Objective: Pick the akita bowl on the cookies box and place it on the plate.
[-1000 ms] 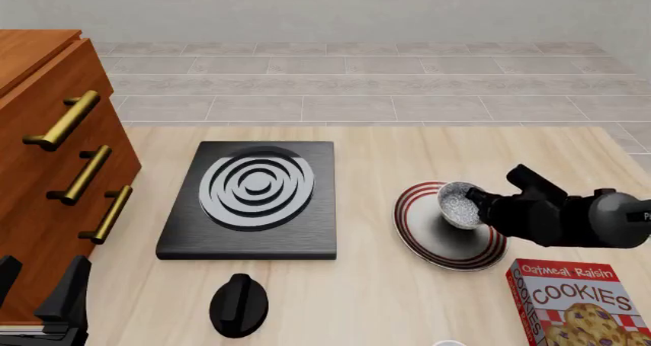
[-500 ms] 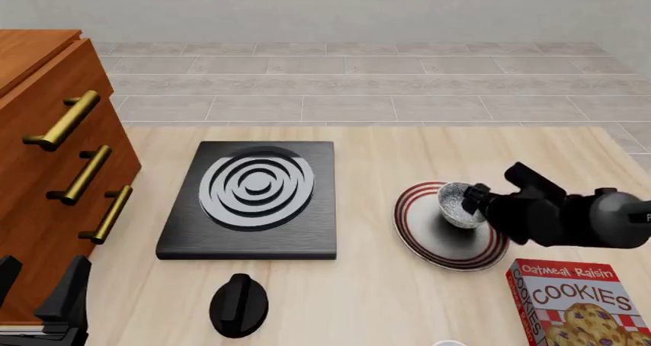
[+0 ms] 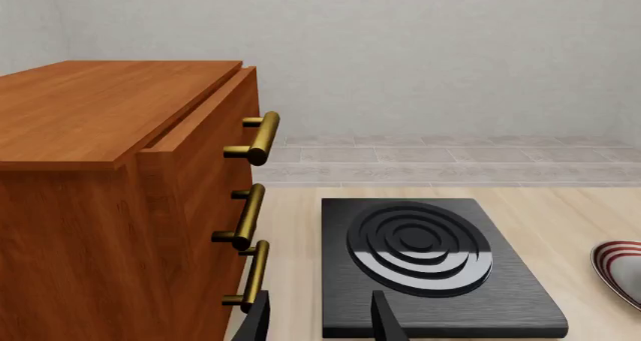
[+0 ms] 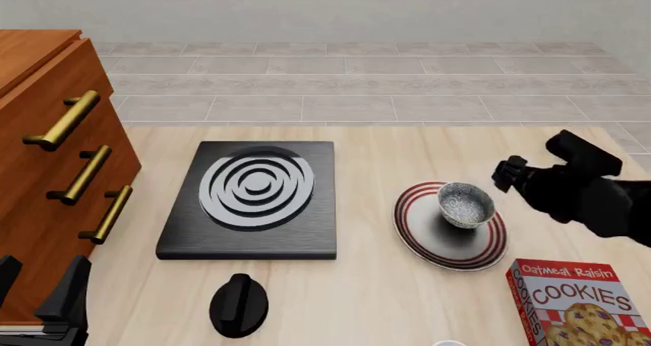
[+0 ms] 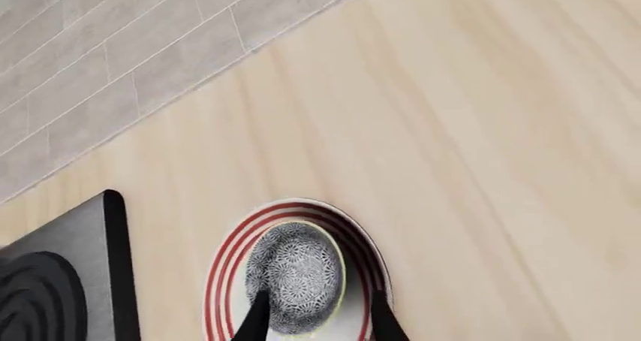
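Note:
The akita bowl [image 4: 466,203] stands upright on the red-ringed white plate [image 4: 409,232], toward its far right side. My right gripper [image 4: 505,175] hangs open just right of and above the bowl, touching nothing. In the right wrist view its two fingertips [image 5: 257,317] frame the bowl [image 5: 296,275] on the plate [image 5: 224,267] from above, with a gap to it. The red cookies box [image 4: 572,303] lies at the front right with nothing on it. My left gripper [image 4: 36,286] stays open at the front left, empty.
A black stove [image 4: 248,200] with grey rings lies left of the plate. A black knob [image 4: 239,304] sits in front of it. A wooden drawer cabinet [image 4: 51,178] with brass handles fills the left side, close to my left gripper [image 3: 318,322].
My right gripper has let go of the bowl, opened, and drawn back up and to the right. The bowl now rests on the plate. The left arm has not moved.

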